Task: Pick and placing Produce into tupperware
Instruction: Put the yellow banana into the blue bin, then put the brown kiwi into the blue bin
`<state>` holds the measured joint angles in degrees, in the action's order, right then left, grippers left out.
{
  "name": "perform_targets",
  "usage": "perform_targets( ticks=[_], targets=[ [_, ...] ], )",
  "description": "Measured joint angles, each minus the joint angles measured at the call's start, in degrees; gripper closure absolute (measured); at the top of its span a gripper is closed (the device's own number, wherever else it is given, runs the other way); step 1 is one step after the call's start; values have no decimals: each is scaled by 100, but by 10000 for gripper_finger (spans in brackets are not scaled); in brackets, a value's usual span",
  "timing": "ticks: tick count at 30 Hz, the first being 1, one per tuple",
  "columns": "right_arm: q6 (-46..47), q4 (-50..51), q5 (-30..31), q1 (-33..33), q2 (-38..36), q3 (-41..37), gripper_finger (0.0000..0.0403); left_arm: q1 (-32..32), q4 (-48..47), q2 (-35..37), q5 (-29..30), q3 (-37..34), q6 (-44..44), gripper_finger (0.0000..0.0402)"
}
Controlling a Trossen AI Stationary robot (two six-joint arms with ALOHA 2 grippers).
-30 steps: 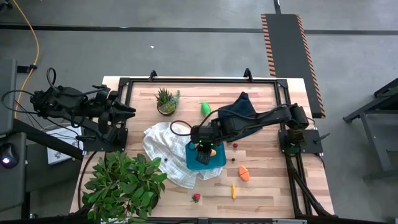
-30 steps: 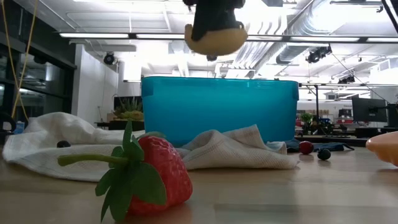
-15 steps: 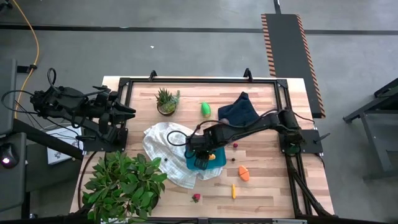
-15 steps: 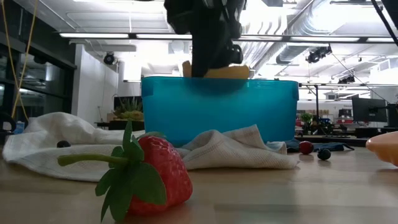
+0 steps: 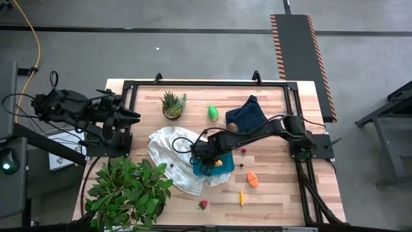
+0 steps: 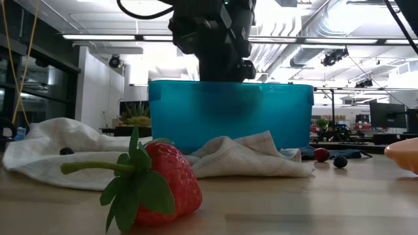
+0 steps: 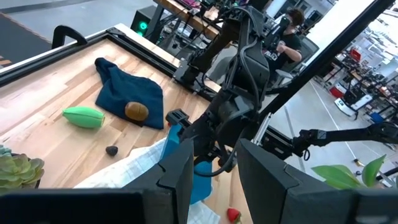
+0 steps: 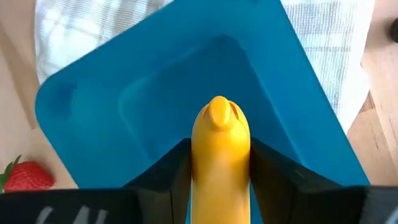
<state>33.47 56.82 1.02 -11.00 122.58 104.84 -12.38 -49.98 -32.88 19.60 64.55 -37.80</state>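
Right wrist view: right end effector pinches the yellow banana, now lowered inside the teal tupperware at frame centre, ready for release. Left end effector, slightly parted, waits at the table's left edge.

Several produce pieces; one tupperware; two cloths.

Grey concrete floor around the wooden table, hazard-striped ramp behind it. Ceiling has strip lights and exposed ducts; desks with monitors far back.
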Motion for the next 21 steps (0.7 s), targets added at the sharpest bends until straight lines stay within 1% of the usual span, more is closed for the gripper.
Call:
perform_targets(
  ticks=[7,15,21],
  targets=[
    [122,-16,-10,0,0,2,273,-1,-3,0,-123,0,4,291],
    [177,-33,-13,0,0,2,223,-2,-133,0,-123,0,2,291],
    [410,-51,2,4,-24,2,217,-1,-129,0,-122,0,18,291]
  ],
)
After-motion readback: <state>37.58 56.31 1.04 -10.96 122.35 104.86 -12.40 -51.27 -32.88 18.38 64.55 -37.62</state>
